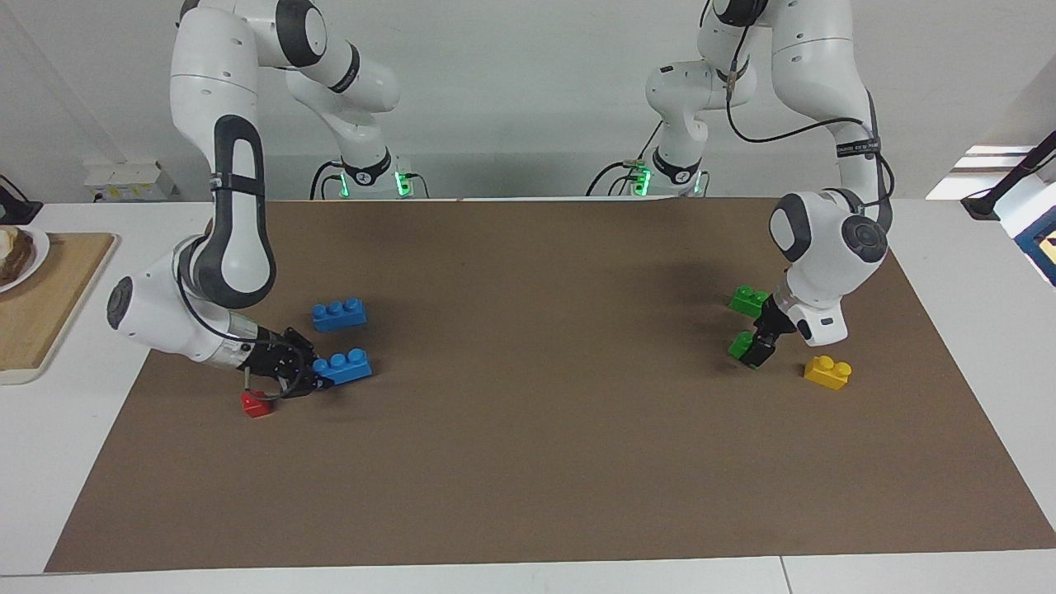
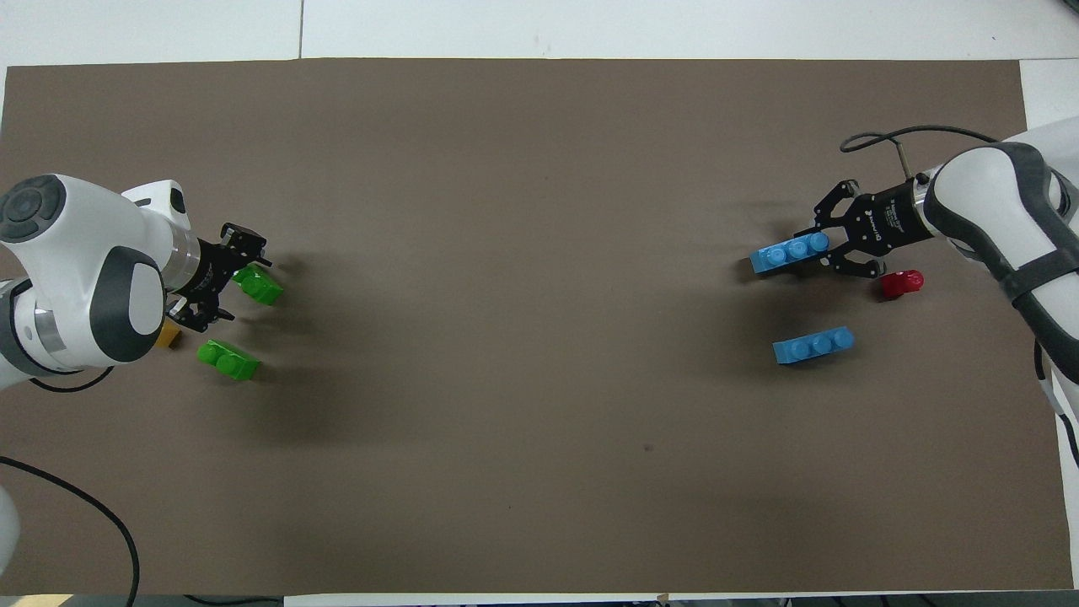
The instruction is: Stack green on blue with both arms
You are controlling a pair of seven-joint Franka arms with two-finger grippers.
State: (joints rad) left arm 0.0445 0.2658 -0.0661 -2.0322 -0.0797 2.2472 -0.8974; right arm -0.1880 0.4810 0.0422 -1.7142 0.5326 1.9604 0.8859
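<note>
Grasp step: right tool point(image 1: 318, 374) clenched on long blue three-stud plastic brick point(image 1: 346, 365); left tool point(image 1: 755, 351) released around small green two-stud plastic brick point(image 2: 257, 285). Next: left clench, lift both.

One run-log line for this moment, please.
right hand: shut on farther blue three-stud plastic brick | left hand: open at farther green two-stud plastic brick | stack: not started

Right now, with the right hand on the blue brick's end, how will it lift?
Probably stiff and light: the blue brick looks like small moulded plastic. The right hand pinches only one end, so the free end may sag or twist. Glossy sides might slip.
</note>
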